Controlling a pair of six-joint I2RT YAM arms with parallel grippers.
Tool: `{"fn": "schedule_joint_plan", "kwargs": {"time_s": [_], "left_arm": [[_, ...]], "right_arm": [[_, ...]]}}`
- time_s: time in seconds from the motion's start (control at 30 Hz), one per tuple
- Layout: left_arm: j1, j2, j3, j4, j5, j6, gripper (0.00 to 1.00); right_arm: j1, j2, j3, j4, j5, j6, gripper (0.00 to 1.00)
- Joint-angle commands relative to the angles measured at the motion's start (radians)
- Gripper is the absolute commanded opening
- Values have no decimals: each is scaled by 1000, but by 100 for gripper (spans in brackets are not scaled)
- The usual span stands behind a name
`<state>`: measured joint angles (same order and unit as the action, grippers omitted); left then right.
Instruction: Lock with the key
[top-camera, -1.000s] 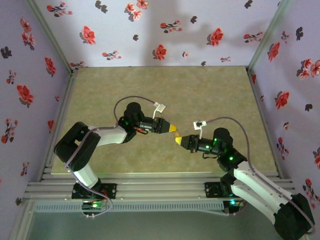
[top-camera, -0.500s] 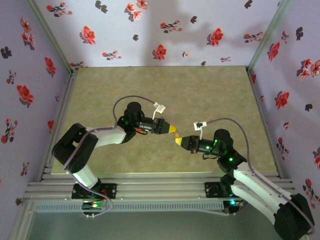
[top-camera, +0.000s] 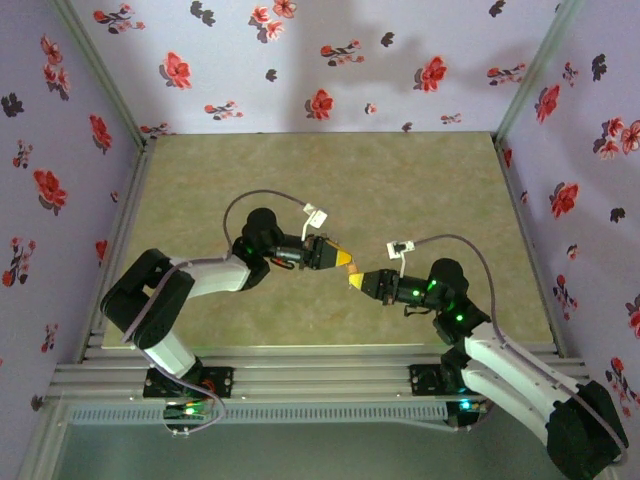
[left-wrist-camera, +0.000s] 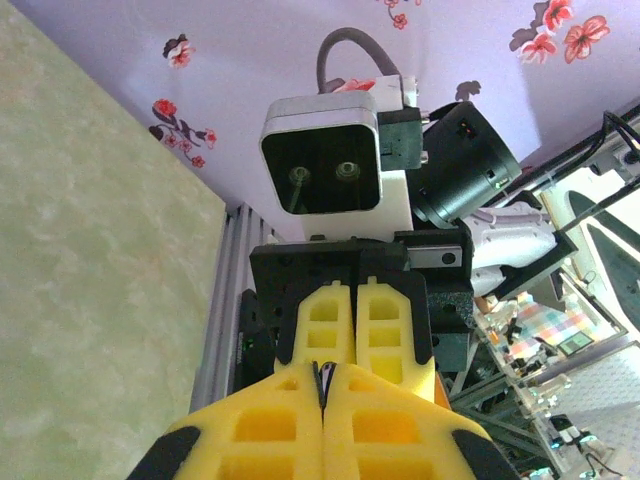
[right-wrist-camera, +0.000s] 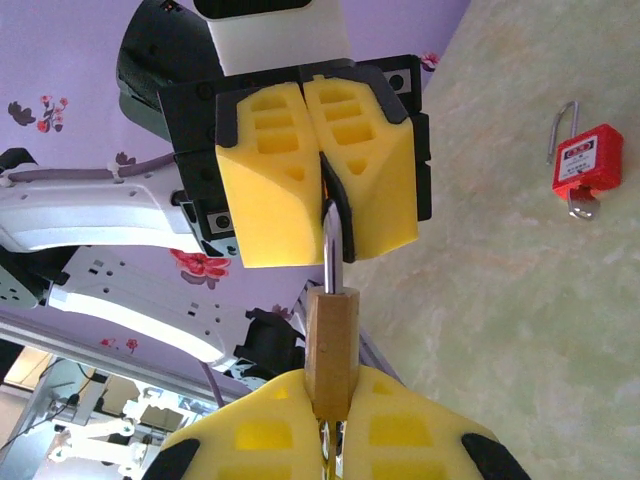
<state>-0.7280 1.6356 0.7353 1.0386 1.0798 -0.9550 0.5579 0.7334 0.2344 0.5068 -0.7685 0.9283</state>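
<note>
Gripping the tiny metal key with a black plastic head (right-wrist-camera: 329, 250), the left gripper's (top-camera: 345, 258) jaws are pinching tight — its blade is meeting the small brass-coloured padlock (right-wrist-camera: 331, 345) that the right gripper's (top-camera: 353, 281) shut jaws are holding above the tabletop (right-wrist-camera: 520, 330).

Mottled beige-green desk (top-camera: 400, 180), red padlock (right-wrist-camera: 586, 160) lying flat on it, silver shackle (right-wrist-camera: 562, 130) and small silver piece (right-wrist-camera: 582, 206) at the padlock's opposite ends
</note>
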Motion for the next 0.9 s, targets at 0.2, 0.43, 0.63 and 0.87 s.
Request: {"fn": "schedule_joint_plan", "kwargs": {"time_s": [0.2, 0.43, 0.63, 0.87], "left_arm": [[-65, -6, -29, 92, 33, 11, 0], [-85, -24, -38, 105, 27, 15, 0], [-103, -22, -37, 108, 26, 21, 0], [-116, -16, -32, 110, 31, 23, 0]], "right_arm": [[-15, 9, 49, 133, 52, 9, 0], [-28, 18, 64, 85, 85, -39, 0], [-47, 66, 91, 127, 91, -35, 0], [-62, 165, 148, 197, 69, -13, 0]]}}
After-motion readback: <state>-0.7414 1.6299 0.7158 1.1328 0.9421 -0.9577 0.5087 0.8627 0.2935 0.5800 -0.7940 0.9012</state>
